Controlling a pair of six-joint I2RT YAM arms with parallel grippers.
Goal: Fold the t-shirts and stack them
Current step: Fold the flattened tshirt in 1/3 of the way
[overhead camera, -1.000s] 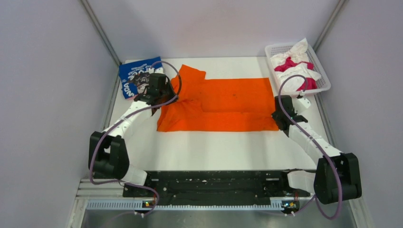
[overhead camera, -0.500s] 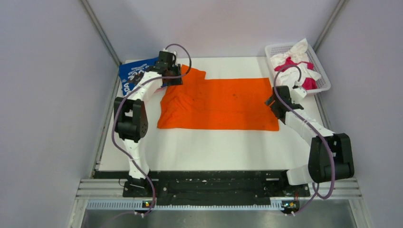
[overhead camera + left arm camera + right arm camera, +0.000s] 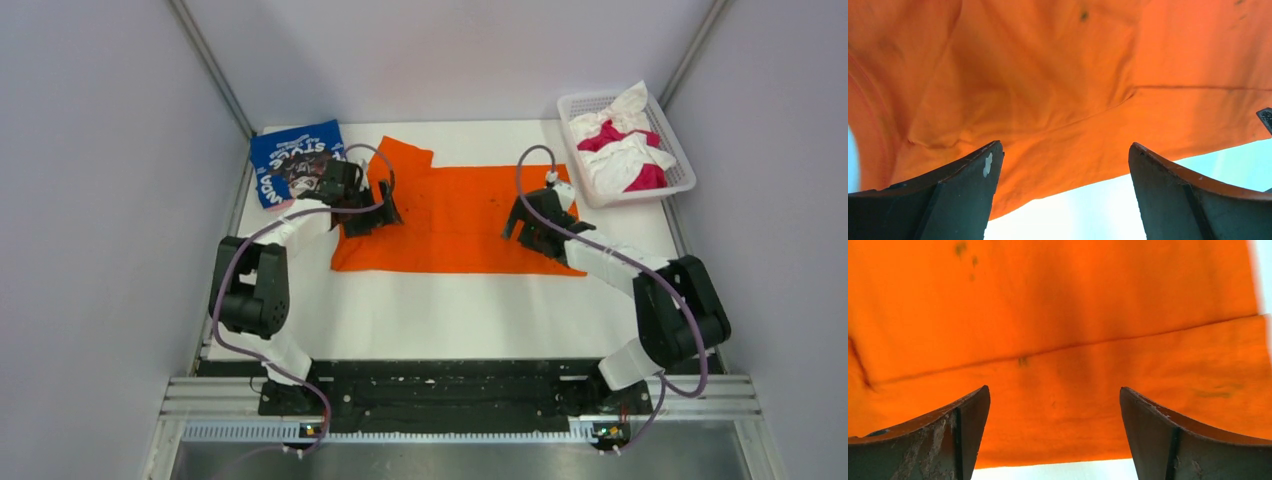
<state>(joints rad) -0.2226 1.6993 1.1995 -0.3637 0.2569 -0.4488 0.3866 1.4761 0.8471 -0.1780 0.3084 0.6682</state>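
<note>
A bright orange t-shirt (image 3: pixel 465 215) lies spread flat across the far half of the table, with a lengthwise fold line along it. My left gripper (image 3: pixel 390 215) hovers over its left part and my right gripper (image 3: pixel 515 228) over its right part. In the left wrist view the left gripper (image 3: pixel 1064 145) is open and empty above the orange t-shirt (image 3: pixel 1048 90), near its front hem. In the right wrist view the right gripper (image 3: pixel 1054 388) is also wide open, with only the orange cloth (image 3: pixel 1063 315) below. A folded blue t-shirt (image 3: pixel 290 160) with white lettering lies at the far left corner.
A white lattice basket (image 3: pixel 570 110) at the far right corner holds crumpled white (image 3: pixel 625 105) and magenta (image 3: pixel 645 178) shirts. White table (image 3: pixel 440 310) shows between the orange shirt and the arm bases. Grey walls close in both sides.
Both grippers went from shut to open and let go of the orange shirt. The right one moved inward over the shirt. The shirt's bunched left part now lies flatter.
</note>
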